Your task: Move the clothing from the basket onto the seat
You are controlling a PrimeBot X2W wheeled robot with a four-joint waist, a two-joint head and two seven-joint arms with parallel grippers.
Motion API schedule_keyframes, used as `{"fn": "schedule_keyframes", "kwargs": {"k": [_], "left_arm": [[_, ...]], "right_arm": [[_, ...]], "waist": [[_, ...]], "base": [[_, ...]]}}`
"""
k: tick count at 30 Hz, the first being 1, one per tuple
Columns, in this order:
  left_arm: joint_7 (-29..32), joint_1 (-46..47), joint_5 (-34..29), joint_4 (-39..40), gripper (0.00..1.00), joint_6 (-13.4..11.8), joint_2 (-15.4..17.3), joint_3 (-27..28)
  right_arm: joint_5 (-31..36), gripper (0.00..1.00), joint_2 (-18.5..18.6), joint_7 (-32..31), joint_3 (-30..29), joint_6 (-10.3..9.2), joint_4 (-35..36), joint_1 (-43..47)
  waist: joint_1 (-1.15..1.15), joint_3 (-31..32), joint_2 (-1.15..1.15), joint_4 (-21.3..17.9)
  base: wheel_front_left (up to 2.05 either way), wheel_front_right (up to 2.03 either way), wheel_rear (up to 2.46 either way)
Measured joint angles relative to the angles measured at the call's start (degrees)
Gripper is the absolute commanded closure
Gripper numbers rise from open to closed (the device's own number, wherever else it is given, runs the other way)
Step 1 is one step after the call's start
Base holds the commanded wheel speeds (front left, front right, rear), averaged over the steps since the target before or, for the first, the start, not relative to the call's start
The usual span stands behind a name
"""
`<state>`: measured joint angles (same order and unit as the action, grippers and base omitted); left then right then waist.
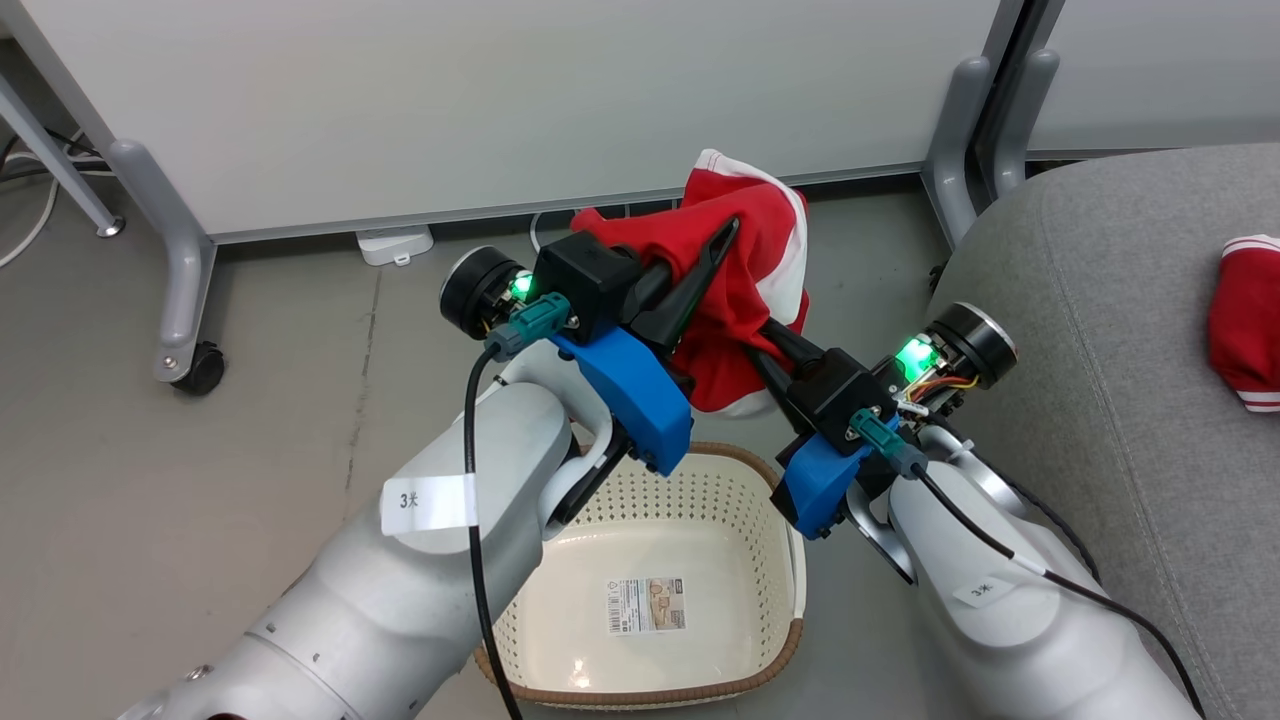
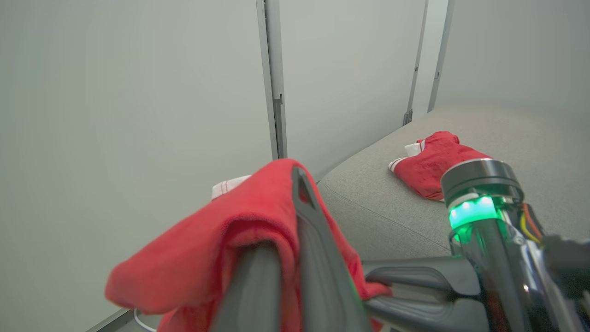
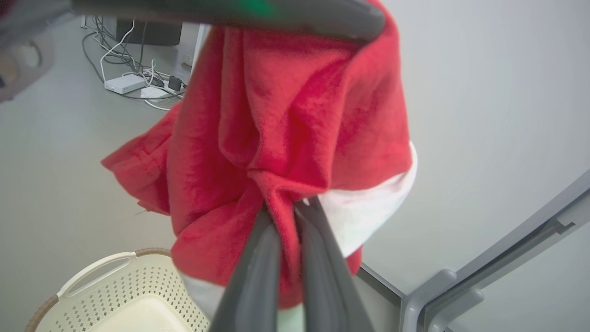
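- Head view: left gripper (image 1: 725, 245) clamped on the red garment (image 1: 770, 225), held up clear above the basket (image 1: 650, 490).
- That basket stands on the floor (image 1: 250, 400) beneath both arms.
- Lower down, the right gripper (image 1: 752, 348) pinches a fold of the same garment, fingers tight together.
- Far right, the seat (image 1: 1100, 350) carries a second red garment (image 1: 1245, 320), well apart from the held one.
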<state>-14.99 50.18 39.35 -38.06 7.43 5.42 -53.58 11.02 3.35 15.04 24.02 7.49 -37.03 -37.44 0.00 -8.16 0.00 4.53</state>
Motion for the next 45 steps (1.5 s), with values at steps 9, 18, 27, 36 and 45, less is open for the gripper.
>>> {"fn": "schedule_keyframes", "kwargs": {"k": [9, 18, 27, 36, 45], "left_arm": [[0.0, 0.0, 0.1, -0.19, 1.0, 0.0, 0.09, -0.31], [0.01, -0.01, 0.42, -2.12, 0.0, 0.0, 0.15, -0.78], [0.02, -0.01, 0.59, -4.25, 0.0, 0.0, 0.0, -2.02], [0.01, 0.68, 0.48, -4.57, 0.0, -0.01, 1.01, -1.87], [0.0, 1.39, -1.14, -2.74, 0.0, -0.56, 2.87, -1.24]], "right_arm": [[-1.11, 1.0, -0.12, 0.0, 0.6, 0.0, 0.01, 0.0], [-2.58, 1.0, -0.15, 0.0, 0.66, 0.0, 0.11, 0.05], [-3.57, 1.0, -0.12, 0.0, -1.41, 0.0, 1.34, 0.15], [-3.99, 1.0, 0.04, 0.0, -4.75, 0.0, 2.74, 0.32], [-4.55, 1.0, -0.04, 0.0, -9.72, 0.0, 5.92, 0.88]], "waist": [[0.0, 0.16, 0.0, -0.22], [0.0, 0.07, 0.0, -0.44], [0.0, -0.67, 0.0, -1.19], [0.0, -2.42, 0.0, -3.08], [0.0, -4.36, 0.0, -7.3]], "base": [[0.0, 0.0, 0.0], [0.0, 0.0, 0.0], [0.0, 0.0, 0.0], [0.0, 0.0, 0.0], [0.0, 0.0, 0.0]]}}
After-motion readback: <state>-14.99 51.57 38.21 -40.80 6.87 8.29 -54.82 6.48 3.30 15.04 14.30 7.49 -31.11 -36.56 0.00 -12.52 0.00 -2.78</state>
